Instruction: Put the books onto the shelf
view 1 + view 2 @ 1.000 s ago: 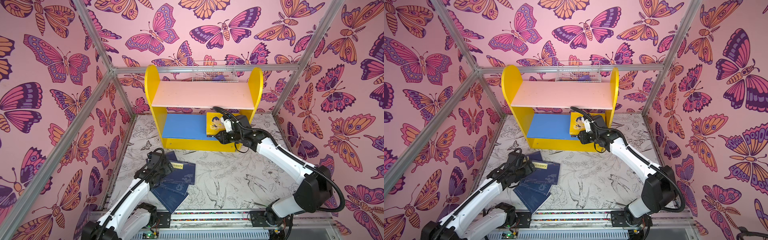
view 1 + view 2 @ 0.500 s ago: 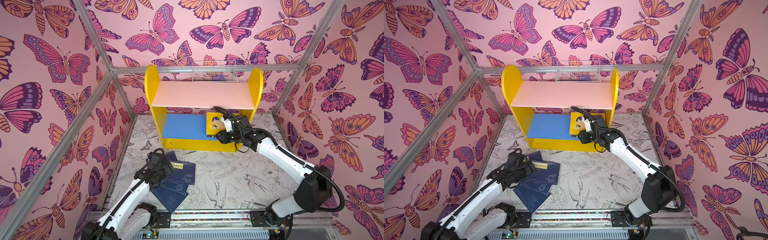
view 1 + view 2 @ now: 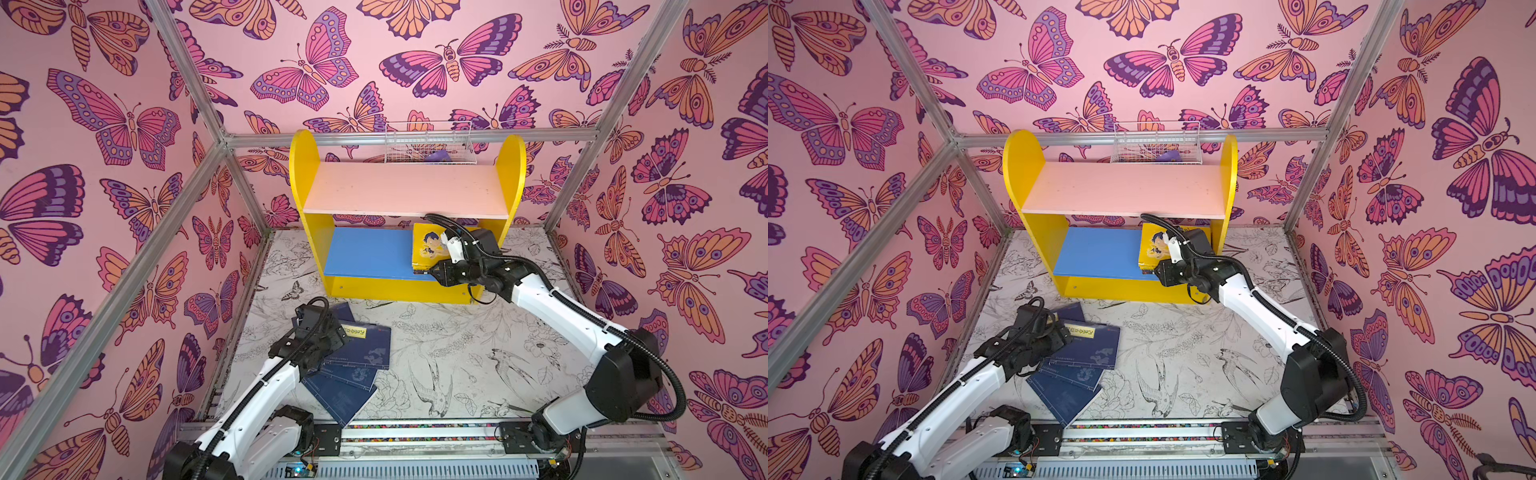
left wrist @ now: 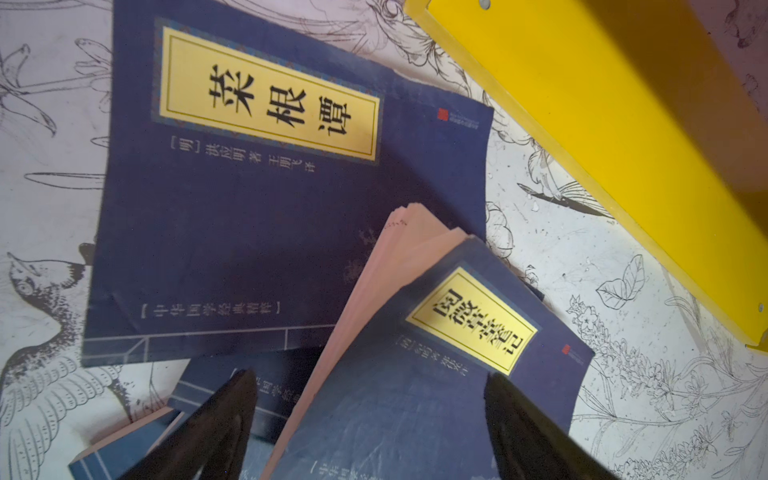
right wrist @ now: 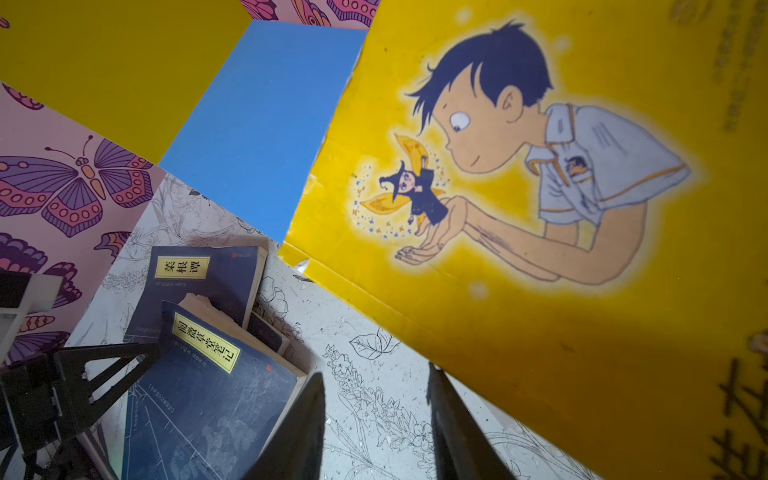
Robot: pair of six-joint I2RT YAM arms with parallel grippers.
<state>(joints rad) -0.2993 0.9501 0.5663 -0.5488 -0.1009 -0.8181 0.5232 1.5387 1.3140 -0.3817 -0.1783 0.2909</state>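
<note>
yellow book (image 3: pixel 426 249) flat on shelf (image 3: pixel 365 253), long axis left-to-right; right gripper (image 5: pixel 374 372) half-open, left gripper (image 4: pixel 369 376) wide, both empty.

Navy books (image 3: pixel 370 349), yellow shelf (image 3: pixel 305 166), pink butterfly walls (image 3: pixel 104 124).

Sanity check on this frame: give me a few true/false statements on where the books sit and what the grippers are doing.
1. The pale pink upper board of the yellow-sided shelf holds books. False: it is bare. The yellow cartoon-boy book lies on the blue lower board.
2. That yellow book sits at the blue board's left end. False: it sits at the right end.
3. Navy blue paperbacks with yellow title labels lie overlapped on the bird-print floor sheet, below the left gripper. True.
4. The right gripper has its jaws apart, with nothing between them. True.
</note>
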